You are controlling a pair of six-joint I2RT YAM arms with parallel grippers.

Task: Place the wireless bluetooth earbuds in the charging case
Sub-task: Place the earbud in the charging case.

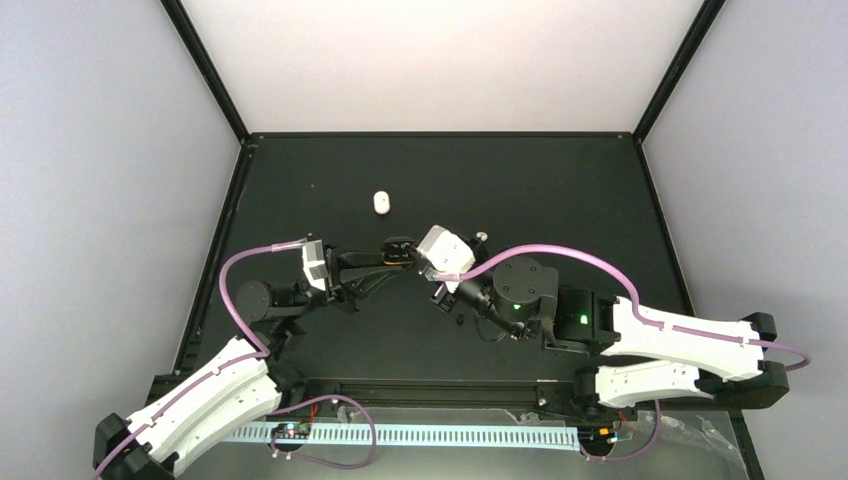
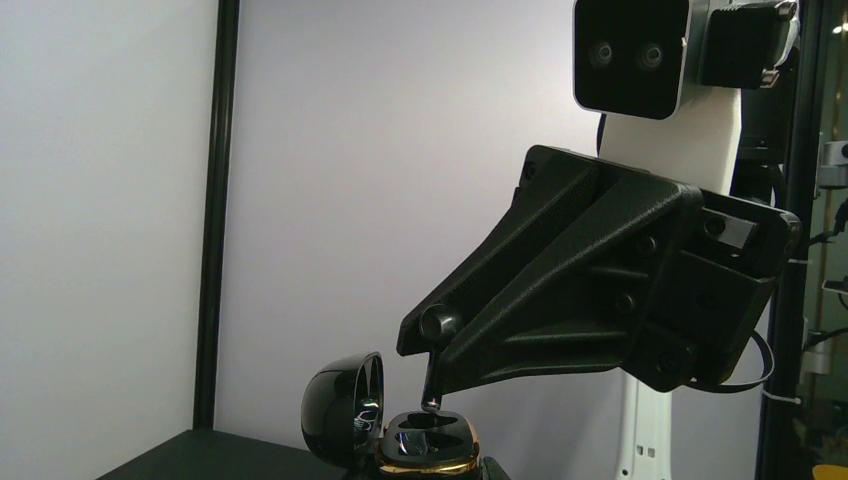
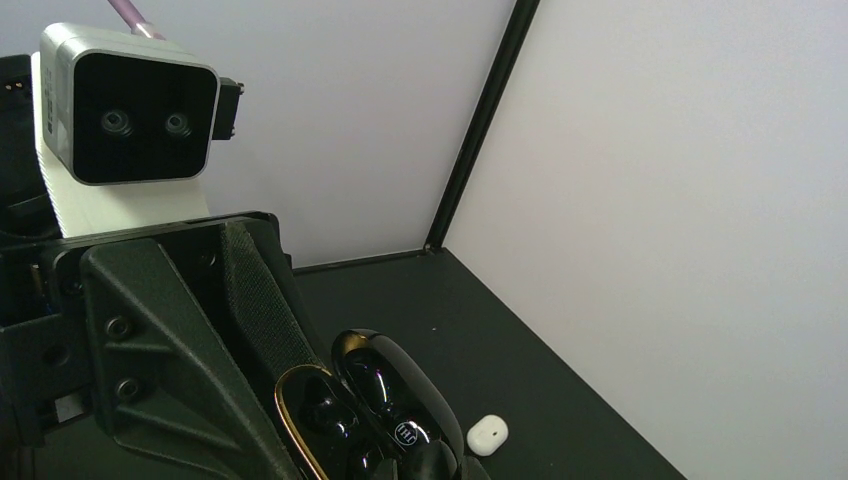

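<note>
I'm watching the black earbud (image 2: 434, 372) hanging stem-down right over the charging case (image 2: 428, 447), round head on top. The stem tip is reaching the mouth of one well, and I cannot tell if it is touching. The right claw (image 2: 452, 352) is pinching this bud, jaws almost closed on it, with only the head and stem poking out of the grip.

The case is sitting open with its gold rim showing. Its lid (image 2: 343, 405) is swung back and standing tilted just beside the wells. I cannot tell whether any well is already filled, since the insides are reading as glossy black only.

The left claw (image 1: 386, 256) is coming at the case from the side opposite the right claw. It is clamping the case low down, with one ribbed finger (image 3: 262, 330) pressing against the case body. The other finger is hiding behind the case.

A small white piece (image 1: 381, 202) is lying on the bench (image 1: 560, 200) beyond the case toward the far wall, well apart from it and from both claws. It is too small for me to tell whether it is a bud or a case.
</note>
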